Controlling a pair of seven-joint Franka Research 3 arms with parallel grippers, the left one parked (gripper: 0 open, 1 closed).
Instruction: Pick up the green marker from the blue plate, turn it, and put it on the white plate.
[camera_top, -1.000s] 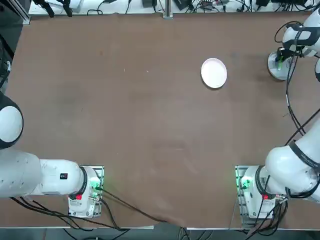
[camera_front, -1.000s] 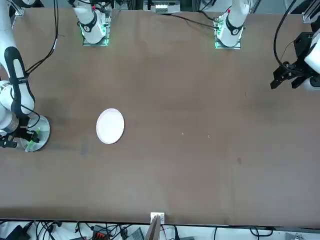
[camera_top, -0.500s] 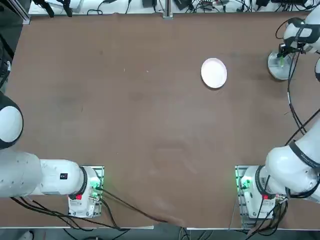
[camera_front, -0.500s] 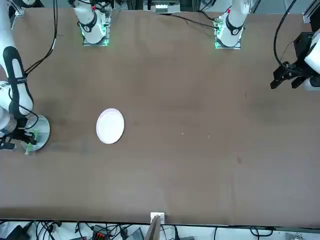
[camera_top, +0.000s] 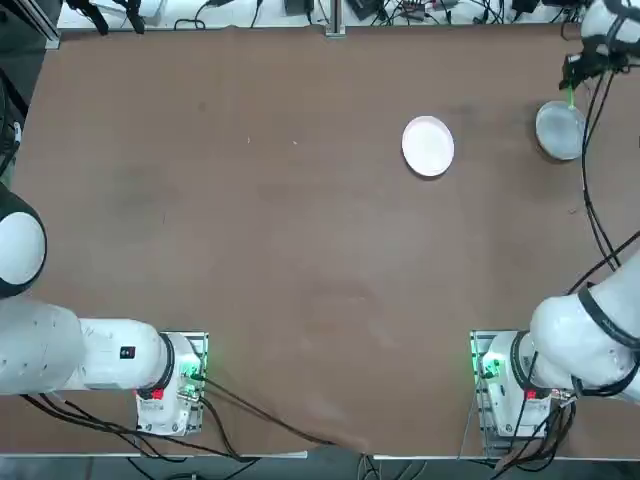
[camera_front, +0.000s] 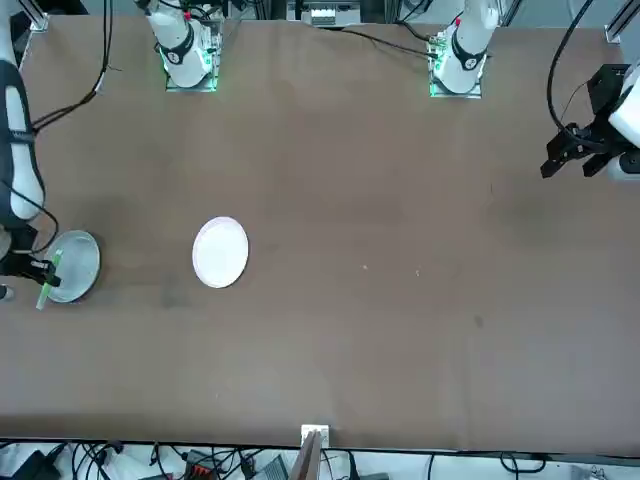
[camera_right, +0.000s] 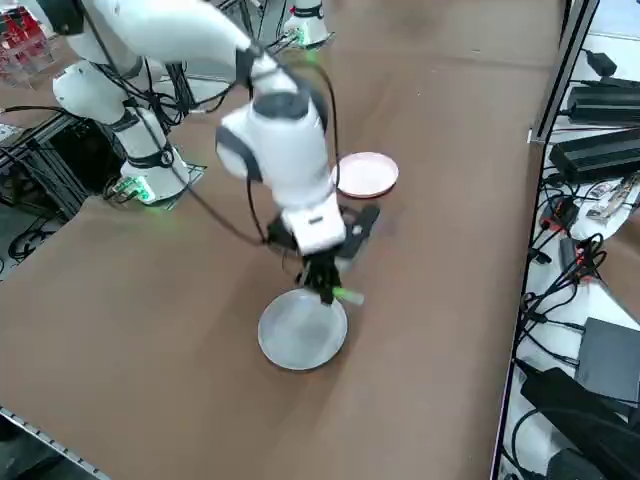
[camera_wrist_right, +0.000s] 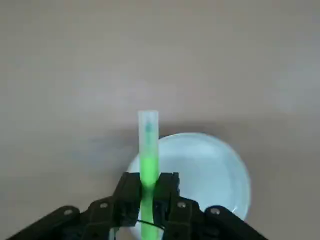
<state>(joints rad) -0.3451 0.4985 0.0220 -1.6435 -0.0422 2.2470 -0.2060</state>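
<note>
My right gripper (camera_right: 325, 290) is shut on the green marker (camera_right: 345, 294), which hangs roughly level in the air. It sits just above the rim of the empty blue plate (camera_right: 302, 328) at the table's far right. In the wrist view the marker (camera_wrist_right: 148, 150) sticks out past the two fingers (camera_wrist_right: 131, 192) with the blue plate (camera_wrist_right: 200, 170) below it. The top view shows the gripper (camera_top: 572, 85), the marker (camera_top: 570, 97) and the blue plate (camera_top: 558, 130). The white plate (camera_top: 428, 146) lies empty to the left of the blue one, toward the table's middle. From the front I see the marker (camera_front: 46, 283), blue plate (camera_front: 72, 265) and white plate (camera_front: 220, 252).
The table's far edge runs some way from the blue plate, with power supplies and cables (camera_right: 600, 100) beyond it. The parked left arm (camera_top: 60, 350) stays at the near left.
My right gripper closed on the green marker on the blue plate and has lifted it off, drifting toward the far edge of the table. The blue plate now lies bare.
</note>
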